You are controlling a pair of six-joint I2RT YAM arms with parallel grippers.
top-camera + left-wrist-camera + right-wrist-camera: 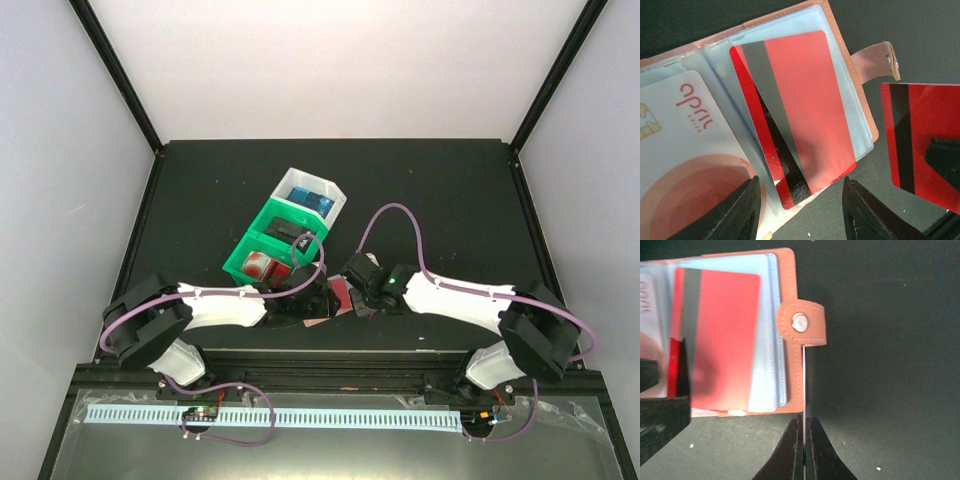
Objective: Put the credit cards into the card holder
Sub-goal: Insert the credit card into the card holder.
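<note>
The card holder (851,100) lies open on the dark tabletop (920,30), with one red credit card (800,100) partly inside its clear sleeve (720,55). The left end effector (800,212) has its jaws apart at their outer end. The right end effector (803,427) is clamped on a second red card (935,120), just beside the snap tab (801,322).

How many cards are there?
3: white card in the holder's left sleeve; sleeved red card on its right; last card shut in the right end effector. Others may be hidden.
</note>
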